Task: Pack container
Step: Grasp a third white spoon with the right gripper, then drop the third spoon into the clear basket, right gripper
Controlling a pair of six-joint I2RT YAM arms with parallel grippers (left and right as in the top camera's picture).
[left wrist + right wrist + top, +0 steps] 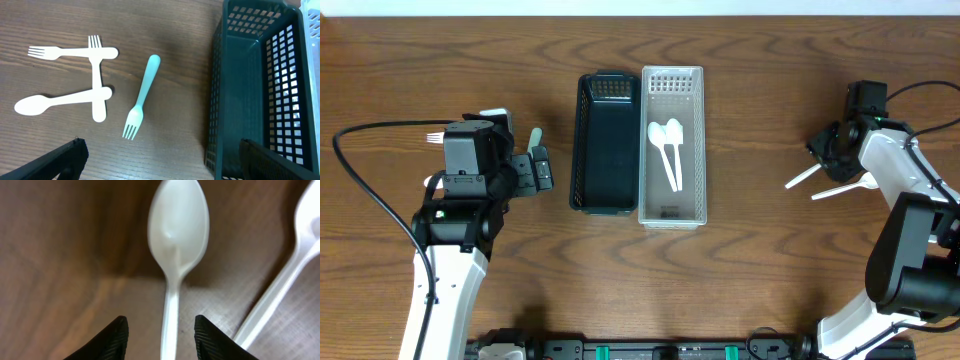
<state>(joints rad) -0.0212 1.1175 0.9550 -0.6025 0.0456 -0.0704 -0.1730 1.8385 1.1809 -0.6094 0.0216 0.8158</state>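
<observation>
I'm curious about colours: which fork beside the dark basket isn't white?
The pale teal fork, lying alone nearest the dark basket; the two other forks are white and cross each other.

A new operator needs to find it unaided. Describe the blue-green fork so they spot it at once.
Start at the dark green basket; loose cutlery lies on the wood on its side away from the clear basket. The fork is the piece nearest the basket, touching nothing. It alone is pale blue-green; the two forks and spoon beside it are white.
</observation>
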